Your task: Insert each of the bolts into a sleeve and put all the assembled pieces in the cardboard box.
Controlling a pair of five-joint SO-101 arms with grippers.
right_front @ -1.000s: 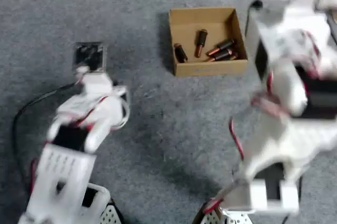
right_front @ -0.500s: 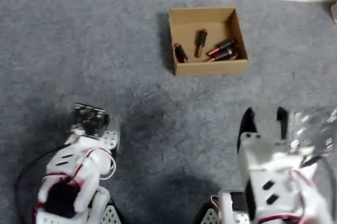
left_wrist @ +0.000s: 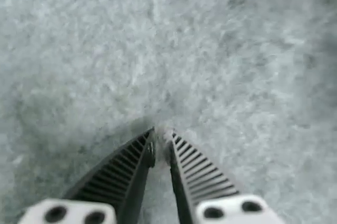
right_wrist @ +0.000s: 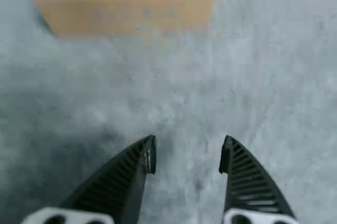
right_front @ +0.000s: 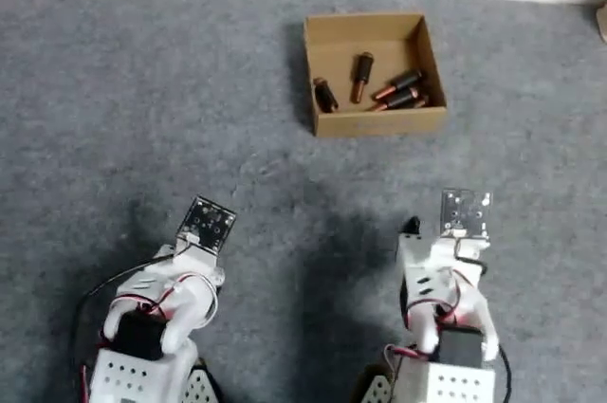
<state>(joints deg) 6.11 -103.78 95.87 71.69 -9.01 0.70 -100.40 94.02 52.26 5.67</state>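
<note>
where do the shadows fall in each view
high view: a dark patch lies on the carpet at bottom middle, a thin one left of the cardboard box; left wrist view: shade beside the left tool; right wrist view: shade beside the right tool

left arm (right_front: 156, 313) and right arm (right_front: 444, 303) both tucked low, side by side, wrists pitched down. left fingers (left_wrist: 126, 176) pinched together, just a sliver between the tips. right fingers (right_wrist: 121, 182) about half open.

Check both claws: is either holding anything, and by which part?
Nothing is held. The left claw is shut on nothing; the right claw is open and empty.
</note>
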